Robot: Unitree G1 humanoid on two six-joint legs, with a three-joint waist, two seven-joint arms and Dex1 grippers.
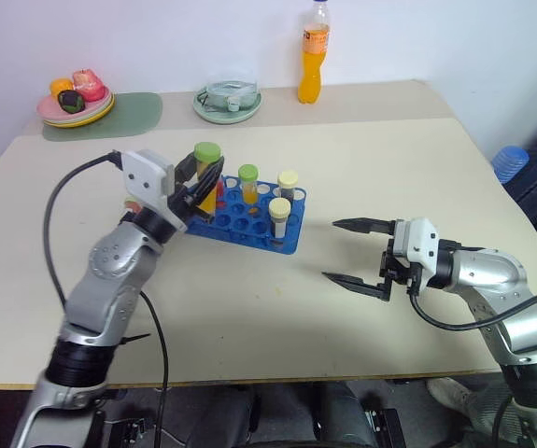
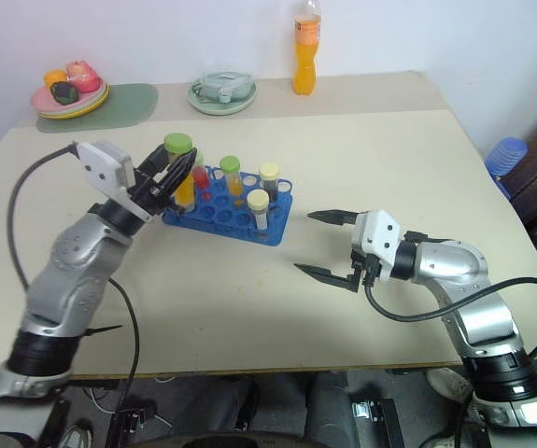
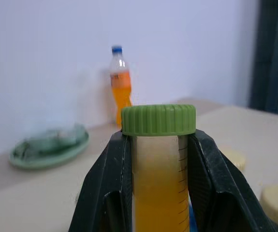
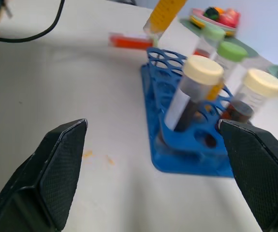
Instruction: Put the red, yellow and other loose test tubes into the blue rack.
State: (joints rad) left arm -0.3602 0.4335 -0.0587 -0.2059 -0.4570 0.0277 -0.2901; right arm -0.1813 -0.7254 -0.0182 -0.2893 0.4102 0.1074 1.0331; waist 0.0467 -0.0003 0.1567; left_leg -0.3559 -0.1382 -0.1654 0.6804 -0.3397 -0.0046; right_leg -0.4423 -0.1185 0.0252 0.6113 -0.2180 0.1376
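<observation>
Two grippers show from my head cameras over a beige tabletop. My left gripper (image 1: 203, 187) is clamped on the orange-yellow tube (image 1: 208, 177), green cap up, held above the left end of the blue rack (image 1: 282, 241), which sits near the middle of the tabletop. Four capped tubes already stand in the rack, two with green caps and two with cream caps. One of these, a red tube (image 2: 201, 177), shows just behind the held one. My right gripper (image 1: 357, 252) hangs wide and empty, to the right of the rack. A tall orange bottle (image 1: 314, 56) stands at the far edge.

From my left wrist, the black fingers (image 3: 107, 193) pinch the tube just below its ridged cap.

From my right wrist, the wide jaws frame the rack's near end, and another red tube (image 4: 129, 42) lies flat on the table past the rack's far end.

Risk: if I lower the tube tilted or off a hole, it may catch the rim or knock the neighbouring tubes.
</observation>
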